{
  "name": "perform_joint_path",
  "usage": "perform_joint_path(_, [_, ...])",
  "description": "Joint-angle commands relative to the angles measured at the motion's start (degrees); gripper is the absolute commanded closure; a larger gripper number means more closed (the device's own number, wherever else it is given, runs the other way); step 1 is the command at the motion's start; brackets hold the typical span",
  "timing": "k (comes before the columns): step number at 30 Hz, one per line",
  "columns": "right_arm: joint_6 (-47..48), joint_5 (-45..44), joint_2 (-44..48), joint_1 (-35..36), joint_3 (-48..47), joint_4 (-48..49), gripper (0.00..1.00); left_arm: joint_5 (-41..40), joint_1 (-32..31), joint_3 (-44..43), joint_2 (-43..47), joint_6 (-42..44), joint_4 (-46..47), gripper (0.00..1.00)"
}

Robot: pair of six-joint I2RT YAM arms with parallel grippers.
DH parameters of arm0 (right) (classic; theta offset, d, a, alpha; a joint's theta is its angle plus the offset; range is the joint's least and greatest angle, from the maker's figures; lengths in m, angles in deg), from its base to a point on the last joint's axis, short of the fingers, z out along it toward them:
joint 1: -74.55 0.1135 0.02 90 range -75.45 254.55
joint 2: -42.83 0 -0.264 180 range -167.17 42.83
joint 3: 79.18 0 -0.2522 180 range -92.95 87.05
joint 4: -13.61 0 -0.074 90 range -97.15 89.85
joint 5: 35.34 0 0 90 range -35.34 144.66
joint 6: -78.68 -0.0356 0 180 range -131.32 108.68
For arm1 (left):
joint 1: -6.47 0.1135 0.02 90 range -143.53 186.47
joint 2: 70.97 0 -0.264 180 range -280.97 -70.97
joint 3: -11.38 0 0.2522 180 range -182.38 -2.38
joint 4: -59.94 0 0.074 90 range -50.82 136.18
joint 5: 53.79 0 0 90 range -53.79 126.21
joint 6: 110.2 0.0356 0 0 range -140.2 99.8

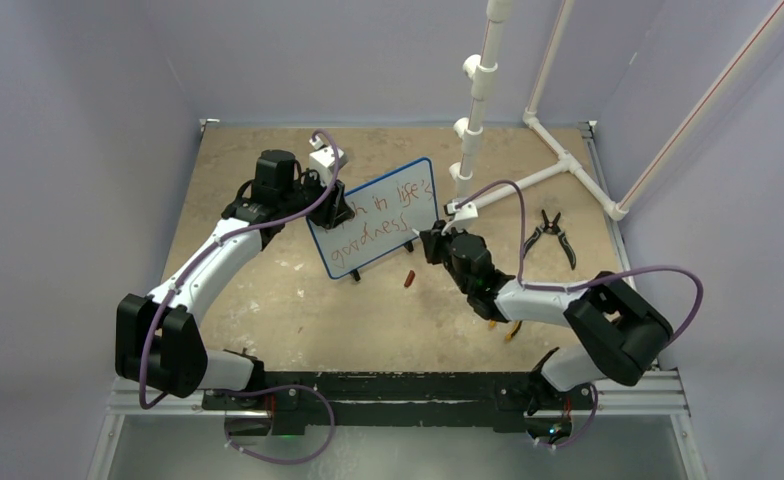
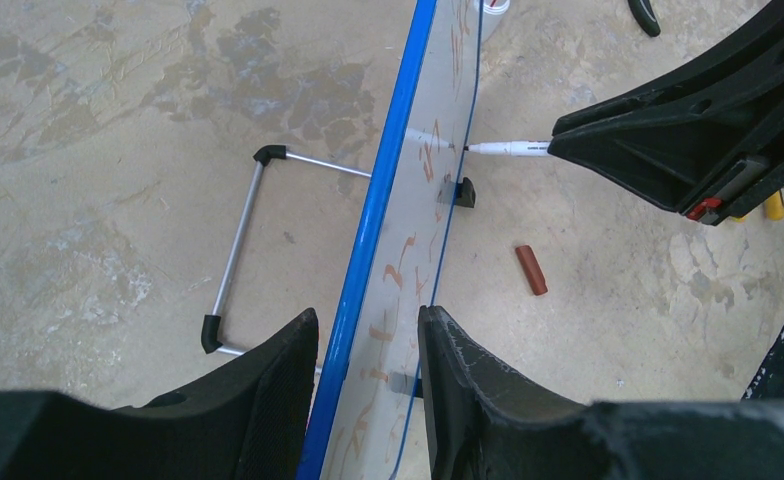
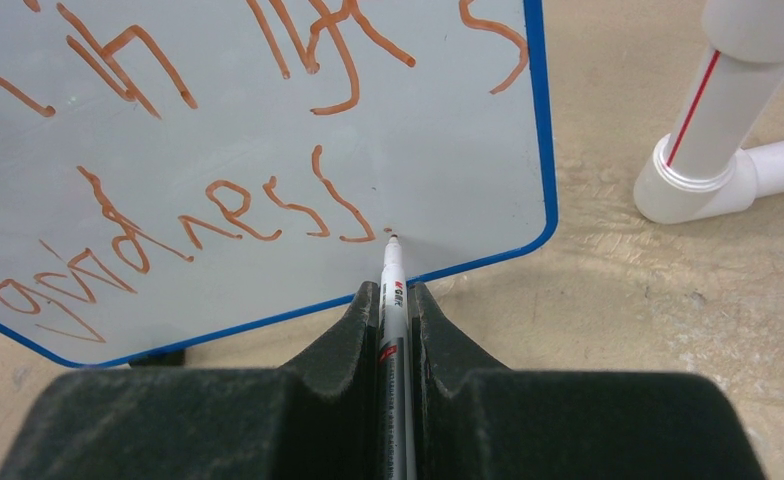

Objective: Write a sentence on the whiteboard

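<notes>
Because the left fingers [image 2: 268,390] cover the upper left part of the whiteboard [image 1: 378,215] in the top view, the sentence [image 1: 373,238] begins out of sight there, and only "h in life's" over "goodness" can be read, in red. From the right wrist the upper line is cut off by the frame's top and left borders. From the left wrist the board is seen almost edge-on, so the writing shrinks to orange streaks.

The whiteboard stands tilted near the middle of the table [image 1: 268,300], with a thin wire leg [image 2: 233,250] behind it. The left fingers are clamped on its top edge near the left corner, one on each face. The right fingers [image 3: 338,340] are pressed together on a marker [image 3: 392,290] in front of the board. The marker's tip meets the face just past the last "s", close to the board's lower right corner. A small red cap [image 1: 408,279] lies on the table just in front of the board. Pliers [image 1: 551,235] lie well to the right of the board, and a white pipe [image 1: 473,100] stands behind its right end
</notes>
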Motion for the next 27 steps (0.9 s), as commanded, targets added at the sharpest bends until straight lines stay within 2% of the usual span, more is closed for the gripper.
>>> perform_joint_path(1, [-1.8,-3.0,6.8,-0.2,-1.7,-8.2,1.0,0.4,0.0,-0.4,2.4,0.7,1.5,0.84])
perform_joint_path(4, [-2.6,-3.5,14.9,-0.3,-1.1,-17.2,1.0,-0.3,0.0,-0.9,3.1,0.0,2.2,0.62])
perform_joint_path(8, [-2.7,-1.9,23.0,-0.2,-2.1,-28.7,1.0,-2.1,0.0,-2.5,4.2,-0.6,2.4,0.42])
perform_joint_path(10, [-2.4,-1.6,25.3,-0.3,-3.2,-32.6,1.0,-4.3,0.0,-3.0,5.4,-0.8,2.6,0.36])
perform_joint_path(12, [-2.1,-1.8,26.9,-0.2,-4.5,-35.6,1.0,-7.3,0.0,-3.7,7.0,-1.1,3.0,0.34])
perform_joint_path(19, [-2.2,-3.7,31.8,-0.2,-4.6,-38.0,1.0,-15.4,-2.1,-7.1,12.3,-5.3,3.8,0.33])
perform_joint_path(23, [-3.7,-5.3,35.0,-0.2,-2.4,-35.9,1.0,-23.4,-11.6,-9.4,11.5,-9.4,2.0,0.37])
perform_joint_path(27, [-4.1,-6.6,38.5,-0.3,0.5,-32.9,1.0,-25.5,-18.7,-7.7,9.0,-17.4,3.1,0.43])
